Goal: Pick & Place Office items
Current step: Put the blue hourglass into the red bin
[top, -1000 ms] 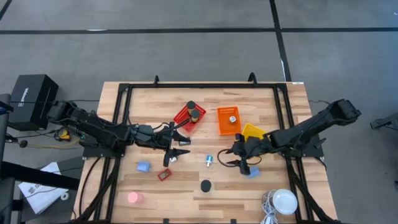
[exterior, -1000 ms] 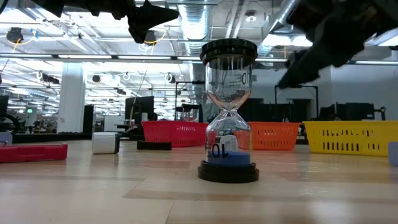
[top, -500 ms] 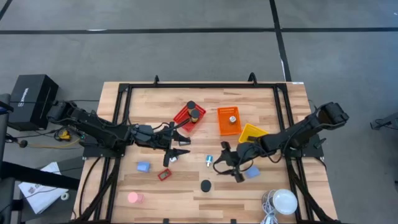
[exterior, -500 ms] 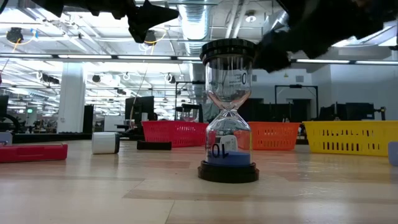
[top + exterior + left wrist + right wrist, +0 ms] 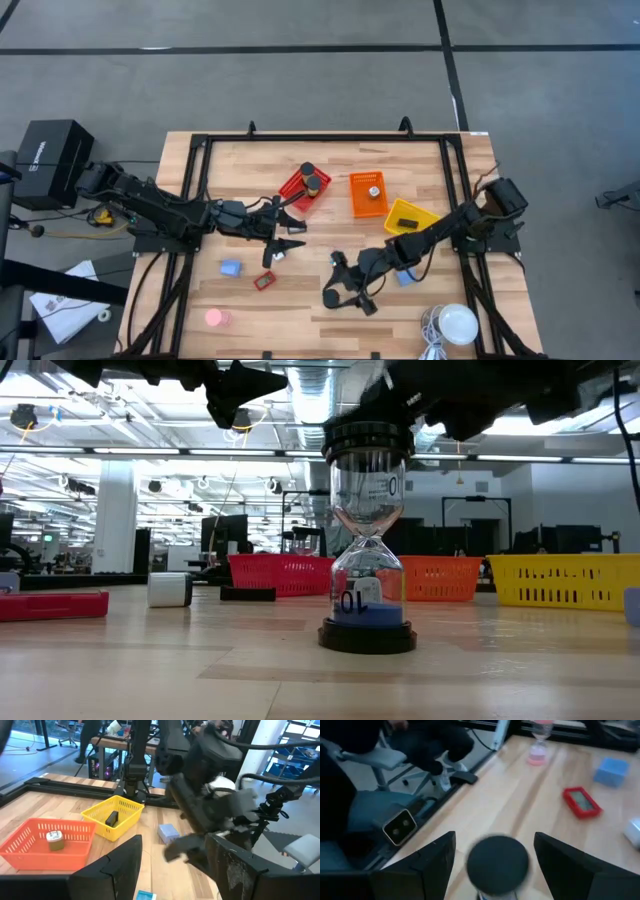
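The right gripper, fingers spread wide, hovers just above the black-capped sand timer; it should descend centred and close evenly, so the timer stays upright. The left gripper, partly open and empty, waits well apart. Only the low view reveals the timer's blue sand.

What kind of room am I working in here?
Probably a large open robotics lab or workshop: exposed ceiling ducts and strip lights overhead, rows of workstations behind the wooden table, and an office chair beside it.
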You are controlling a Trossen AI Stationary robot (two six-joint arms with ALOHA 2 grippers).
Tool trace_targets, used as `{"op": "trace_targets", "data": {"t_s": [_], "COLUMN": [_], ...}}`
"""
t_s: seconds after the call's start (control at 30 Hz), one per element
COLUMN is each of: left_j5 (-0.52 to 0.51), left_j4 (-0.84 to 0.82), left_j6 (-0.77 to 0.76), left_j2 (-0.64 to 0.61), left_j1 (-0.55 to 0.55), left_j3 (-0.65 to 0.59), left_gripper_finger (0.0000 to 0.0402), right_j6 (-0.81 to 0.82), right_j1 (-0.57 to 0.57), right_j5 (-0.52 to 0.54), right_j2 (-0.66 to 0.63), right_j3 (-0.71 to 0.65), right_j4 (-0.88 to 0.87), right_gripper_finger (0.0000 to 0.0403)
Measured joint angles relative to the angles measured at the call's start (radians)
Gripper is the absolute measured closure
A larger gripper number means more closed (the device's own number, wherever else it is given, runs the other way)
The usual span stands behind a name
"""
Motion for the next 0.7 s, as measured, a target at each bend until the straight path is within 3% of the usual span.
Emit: {"op": "trace_targets", "data": {"t_s": [0.7], "left_j5": [0.000], "left_j4": [-0.003], "left_j6": [0.000], "left_j2": [0.000], "left_j1": [-0.002], "left_j3": [0.000], "left_gripper_finger": [0.0188], "right_j6": [0.030], "right_j1": [-0.013], "right_j5": [-0.006], "right_j2": [0.050], "right_j3": [0.038], "right_j4": [-0.023], "right_gripper_finger": [0.0141]}}
